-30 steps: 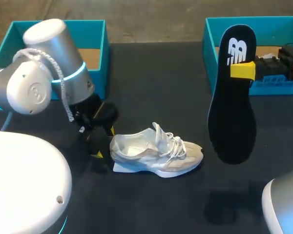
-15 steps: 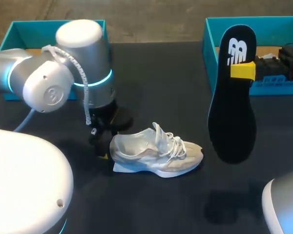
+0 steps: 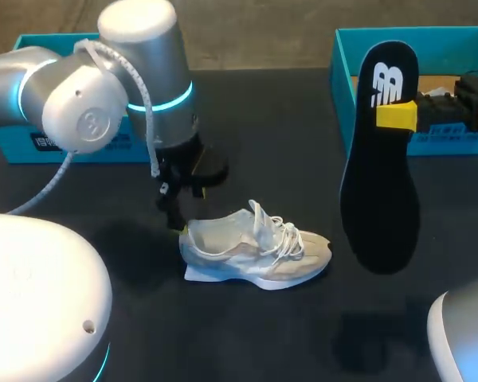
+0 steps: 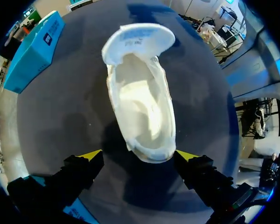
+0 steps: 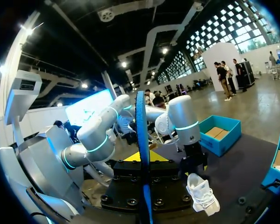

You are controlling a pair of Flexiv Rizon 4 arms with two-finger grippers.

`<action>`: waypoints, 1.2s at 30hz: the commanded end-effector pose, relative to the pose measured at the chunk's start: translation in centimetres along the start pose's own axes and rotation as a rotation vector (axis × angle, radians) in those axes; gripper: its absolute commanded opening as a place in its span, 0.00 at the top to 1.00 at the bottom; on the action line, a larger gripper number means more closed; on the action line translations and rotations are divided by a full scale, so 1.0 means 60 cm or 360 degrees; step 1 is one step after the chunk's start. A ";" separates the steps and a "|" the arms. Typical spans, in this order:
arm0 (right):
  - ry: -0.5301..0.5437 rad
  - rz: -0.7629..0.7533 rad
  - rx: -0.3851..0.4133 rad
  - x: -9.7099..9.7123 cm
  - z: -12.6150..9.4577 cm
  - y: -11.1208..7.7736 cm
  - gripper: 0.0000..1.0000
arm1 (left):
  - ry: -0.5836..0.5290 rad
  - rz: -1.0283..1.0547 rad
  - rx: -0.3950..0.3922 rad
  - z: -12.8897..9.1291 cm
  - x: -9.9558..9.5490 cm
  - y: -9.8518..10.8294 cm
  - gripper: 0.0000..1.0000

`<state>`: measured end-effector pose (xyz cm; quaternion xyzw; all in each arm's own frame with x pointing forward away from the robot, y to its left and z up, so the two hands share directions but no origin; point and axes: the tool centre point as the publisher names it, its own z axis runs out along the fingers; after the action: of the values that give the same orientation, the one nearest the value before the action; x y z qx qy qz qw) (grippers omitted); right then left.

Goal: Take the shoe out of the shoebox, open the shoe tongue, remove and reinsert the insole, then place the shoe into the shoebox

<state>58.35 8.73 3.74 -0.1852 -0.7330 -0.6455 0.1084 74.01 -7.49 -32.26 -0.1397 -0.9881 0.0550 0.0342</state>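
Shoe [image 3: 255, 255]: white and cream sneaker with white laces, lying on its sole near the middle of the black table [image 3: 287, 143], toe toward the robot's right. In the left wrist view the shoe [image 4: 142, 112] shows its tongue folded forward and the pale interior open.

Insole [image 3: 380, 151]: black, white logo at its upper end, held upright above the table to the right of the shoe. The right gripper [image 3: 396, 115] is clamped on it near the upper end. Only one yellow tip shows in the head view, the other finger being behind the insole. The right wrist view shows the insole [image 5: 141, 140] edge-on.

Left gripper [image 4: 139, 155]: fingers wide apart, one on each side of the heel, apparently not touching it. The wrist only partly hides it from above.

Teal box at the left [image 3: 64, 135]: partly covered by the left arm. Teal box at the right [image 3: 342, 56]: partly behind the insole.
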 end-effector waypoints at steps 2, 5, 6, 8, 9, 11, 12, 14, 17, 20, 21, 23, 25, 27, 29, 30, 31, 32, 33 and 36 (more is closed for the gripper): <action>0.0006 0.0004 0.0012 -0.006 0.005 0.006 1.00 | -0.0045 0.0020 0.0007 -0.002 -0.010 -0.011 0.00; 0.0006 0.0004 0.0012 -0.006 0.005 0.006 1.00 | -0.0047 0.0020 0.0028 0.012 -0.018 -0.022 0.00; 0.0006 0.0004 0.0012 -0.006 0.005 0.006 1.00 | -0.0051 0.0023 0.0031 0.016 -0.020 -0.025 0.00; 0.0006 0.0004 0.0012 -0.006 0.005 0.006 1.00 | -0.0049 0.0030 0.0051 0.022 -0.022 -0.035 0.00; 0.0006 0.0004 0.0012 -0.006 0.005 0.006 1.00 | -0.0051 0.0030 0.0063 0.024 -0.025 -0.039 0.00; 0.0006 0.0004 0.0012 -0.006 0.005 0.006 1.00 | -0.0054 0.0029 0.0077 0.033 -0.032 -0.047 0.00; 0.0006 0.0004 0.0012 -0.006 0.005 0.006 1.00 | -0.0057 0.0024 0.0084 0.037 -0.036 -0.049 0.00; 0.0006 0.0004 0.0012 -0.006 0.005 0.006 1.00 | -0.0058 0.0024 0.0086 0.046 -0.043 -0.055 0.00; 0.0006 0.0004 0.0012 -0.006 0.005 0.006 1.00 | -0.0056 0.0026 0.0090 0.055 -0.053 -0.065 0.00; 0.0006 0.0004 0.0012 -0.006 0.005 0.006 1.00 | -0.0064 0.0025 0.0099 0.062 -0.065 -0.075 0.00; 0.0006 0.0004 0.0012 -0.006 0.005 0.006 1.00 | -0.0066 0.0026 0.0102 0.063 -0.068 -0.080 0.00; 0.0006 0.0004 0.0012 -0.006 0.005 0.006 1.00 | -0.0070 0.0032 0.0106 0.066 -0.071 -0.088 0.00; 0.0006 0.0004 0.0012 -0.006 0.005 0.006 1.00 | -0.0068 0.0036 0.0113 0.068 -0.074 -0.095 0.00; 0.0006 0.0004 0.0012 -0.006 0.005 0.006 1.00 | -0.0072 0.0026 0.0122 0.071 -0.076 -0.100 0.00; 0.0006 0.0004 0.0012 -0.006 0.005 0.006 1.00 | -0.0075 0.0024 0.0123 0.075 -0.075 -0.107 0.00; 0.0006 0.0004 0.0012 -0.006 0.005 0.006 1.00 | -0.0073 0.0019 0.0128 0.076 -0.074 -0.109 0.00; 0.0006 0.0004 0.0012 -0.006 0.005 0.006 1.00 | -0.0071 0.0017 0.0129 0.078 -0.073 -0.112 0.00; 0.0006 0.0004 0.0012 -0.006 0.005 0.006 1.00 | -0.0074 0.0012 0.0131 0.079 -0.073 -0.113 0.00; 0.0006 0.0004 0.0012 -0.006 0.005 0.006 1.00 | -0.0075 0.0011 0.0131 0.079 -0.072 -0.114 0.00; 0.0006 0.0004 0.0012 -0.006 0.005 0.006 1.00 | -0.0077 0.0005 0.0134 0.073 -0.068 -0.118 0.00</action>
<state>58.45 8.78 3.73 -0.1850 -0.7331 -0.6453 0.1090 75.77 -15.69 -36.10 -0.1397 -0.9847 0.1020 0.0189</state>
